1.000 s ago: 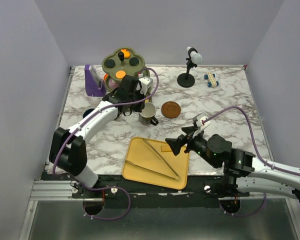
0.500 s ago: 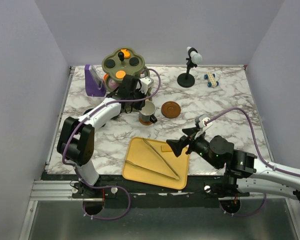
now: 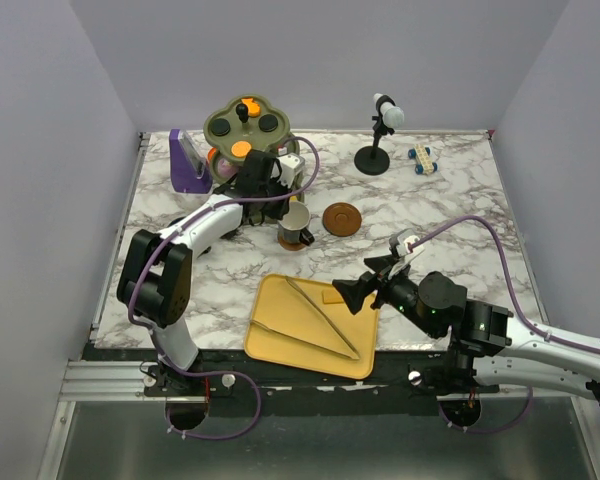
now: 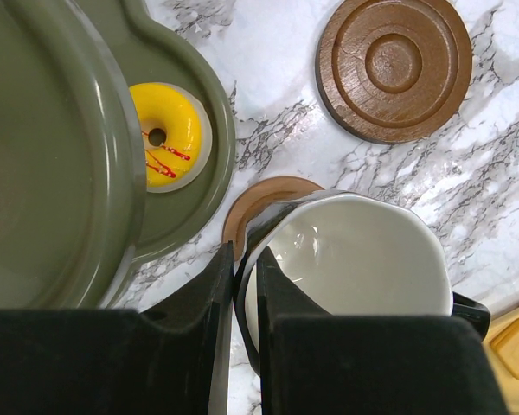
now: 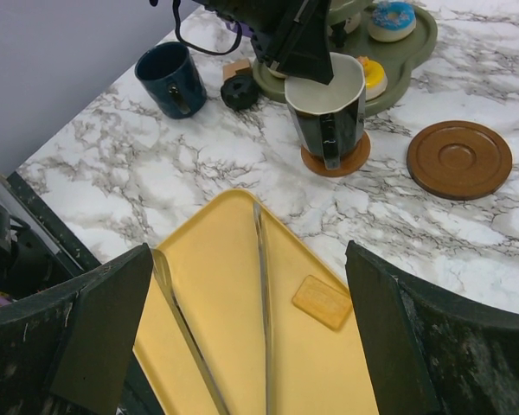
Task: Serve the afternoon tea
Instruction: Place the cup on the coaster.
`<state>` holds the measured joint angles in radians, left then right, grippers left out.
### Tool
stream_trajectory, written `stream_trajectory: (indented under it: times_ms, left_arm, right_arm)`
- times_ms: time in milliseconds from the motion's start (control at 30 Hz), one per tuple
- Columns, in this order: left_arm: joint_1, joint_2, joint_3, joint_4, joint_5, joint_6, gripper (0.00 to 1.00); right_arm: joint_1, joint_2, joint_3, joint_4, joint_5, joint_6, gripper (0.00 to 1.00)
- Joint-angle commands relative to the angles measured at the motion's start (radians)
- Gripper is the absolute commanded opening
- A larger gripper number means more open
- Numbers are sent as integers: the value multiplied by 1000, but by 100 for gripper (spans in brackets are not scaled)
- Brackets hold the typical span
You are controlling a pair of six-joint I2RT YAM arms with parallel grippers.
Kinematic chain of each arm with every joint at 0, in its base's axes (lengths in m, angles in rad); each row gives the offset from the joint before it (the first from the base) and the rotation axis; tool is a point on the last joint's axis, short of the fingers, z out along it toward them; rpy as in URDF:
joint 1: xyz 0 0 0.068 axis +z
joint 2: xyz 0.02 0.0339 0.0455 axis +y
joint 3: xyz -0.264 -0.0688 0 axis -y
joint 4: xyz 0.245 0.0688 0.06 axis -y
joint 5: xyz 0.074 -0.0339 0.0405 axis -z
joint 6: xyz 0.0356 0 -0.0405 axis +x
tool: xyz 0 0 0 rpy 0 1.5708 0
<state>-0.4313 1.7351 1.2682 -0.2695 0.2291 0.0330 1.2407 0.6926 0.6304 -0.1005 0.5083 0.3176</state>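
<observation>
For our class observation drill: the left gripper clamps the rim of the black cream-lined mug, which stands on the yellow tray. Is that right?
Not quite. The left gripper does clamp the rim of the black cream-lined mug, but the mug stands on a round brown coaster, not on the yellow tray; the right wrist view shows it.

so the black cream-lined mug [image 4: 355, 268] sits upright on a brown coaster [image 4: 255, 203], rim pinched by the left gripper [image 4: 245, 259]. Ahead of its fingertips: spare coaster [image 4: 394, 65] lying bare to the right, yellow doughnut [image 4: 166, 134] on the olive stand [image 4: 203, 186] to the left.
</observation>
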Motion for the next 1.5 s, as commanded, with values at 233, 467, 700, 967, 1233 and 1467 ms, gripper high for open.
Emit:
stream_trajectory:
  times_ms: [233,467,700,967,1233,1467]
  left_arm:
    - [11,7,47,12,49,1,6]
    - [11,12,58,-16,46,-11,27]
    - [12,12,84,-51,-8,-41,48]
    - [14,-86,70,-76,-28,-90,71]
    - [12,-384,-100,-132,-112,-157,78]
    - [14,-743,-294,-166,-332,-293,87]
  right_arm:
    - [4,-22,-22,15,28,16,100]
    - [4,-30,-22,11,32,20,100]
    - [5,-33,-22,7,31,23,100]
    - [5,-35,-16,-2,32,23,100]
    - [4,-33,-9,-10,17,23,100]
    - [4,-12,-9,10,-12,18,100]
